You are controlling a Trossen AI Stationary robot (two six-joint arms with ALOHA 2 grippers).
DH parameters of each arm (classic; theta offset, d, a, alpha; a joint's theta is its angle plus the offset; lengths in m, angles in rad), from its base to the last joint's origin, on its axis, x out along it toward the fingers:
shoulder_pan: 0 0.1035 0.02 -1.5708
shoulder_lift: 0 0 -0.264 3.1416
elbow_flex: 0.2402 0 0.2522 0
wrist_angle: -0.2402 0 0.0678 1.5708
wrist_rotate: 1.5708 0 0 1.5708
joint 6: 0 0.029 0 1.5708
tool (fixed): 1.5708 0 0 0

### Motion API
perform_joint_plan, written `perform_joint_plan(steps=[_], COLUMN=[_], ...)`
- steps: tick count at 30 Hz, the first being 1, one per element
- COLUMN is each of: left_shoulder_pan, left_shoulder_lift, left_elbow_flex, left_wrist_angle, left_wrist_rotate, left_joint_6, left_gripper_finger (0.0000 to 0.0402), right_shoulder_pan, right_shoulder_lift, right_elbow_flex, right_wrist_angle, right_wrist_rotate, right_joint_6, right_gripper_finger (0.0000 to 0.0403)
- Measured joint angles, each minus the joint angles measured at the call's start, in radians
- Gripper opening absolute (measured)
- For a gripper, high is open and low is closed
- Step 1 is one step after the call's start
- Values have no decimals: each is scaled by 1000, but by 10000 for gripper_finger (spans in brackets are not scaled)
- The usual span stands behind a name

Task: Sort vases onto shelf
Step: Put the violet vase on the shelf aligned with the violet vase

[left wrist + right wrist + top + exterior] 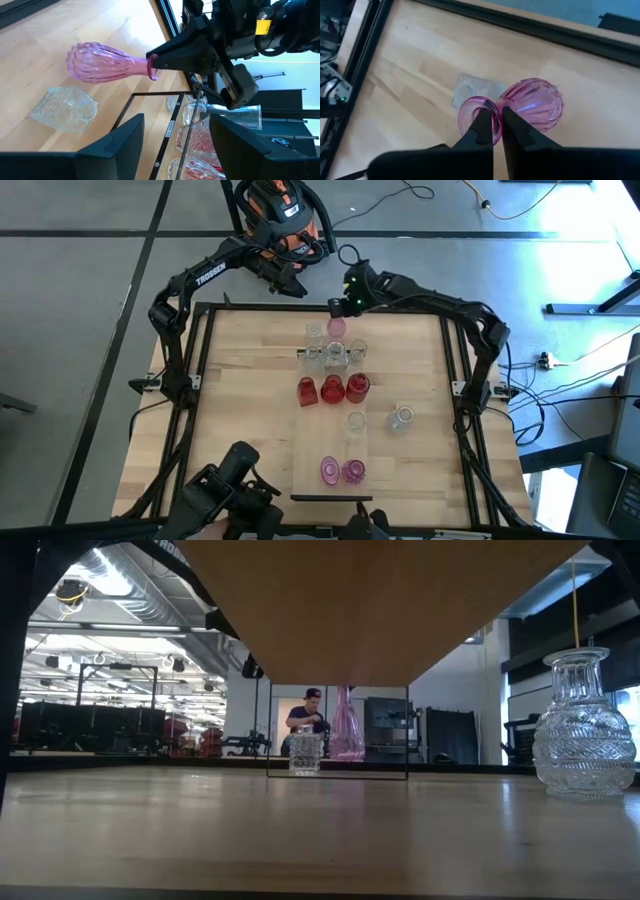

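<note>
My right gripper [337,309] is shut on a pink bulbous vase [337,328] over the table's far end, just beyond the shelf [330,435]. The shelf is a long pale plank that carries several clear vases [333,357], three red vases [332,390] and two pink vases [341,471]. A clear faceted vase [314,332] stands on the table beside the held one. Another clear vase [400,418] stands on its base right of the shelf. My left gripper [175,132] hovers open near the table's far edge, touching nothing. My right gripper grips the pink vase by the rim of its mouth [495,111]. One finger sits inside the opening and one outside, against the neck. The fingers [512,127] slant down from the far side. The vase hangs bulb-down, near upright, its base just above the table.
In the low view the shelf stands raised on thin dark end frames [338,730], with room beneath it. The black frame [320,307] runs along the table's edges. In the room beyond stand a vacuum cleaner [280,210] and a person [305,715].
</note>
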Motion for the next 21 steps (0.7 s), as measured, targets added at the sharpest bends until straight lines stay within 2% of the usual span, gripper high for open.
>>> perform_joint_plan(steps=[13, 16, 21], left_shoulder_pan=[0, 0, 0], left_shoulder_lift=[0, 0, 0], left_elbow_flex=[0, 0, 0], left_wrist_angle=[0, 0, 0], left_wrist_rotate=[-1, -3, -21], left_joint_6=[24, 27, 49], left_gripper_finger=[218, 218, 218], right_shoulder_pan=[0, 0, 0], right_shoulder_lift=[-104, -118, -120], right_elbow_flex=[6, 75, 270], right_wrist_angle=[-39, -127, -282], right_wrist_rotate=[-45, -14, 45], right_joint_6=[46, 26, -45], right_gripper_finger=[1, 1, 0])
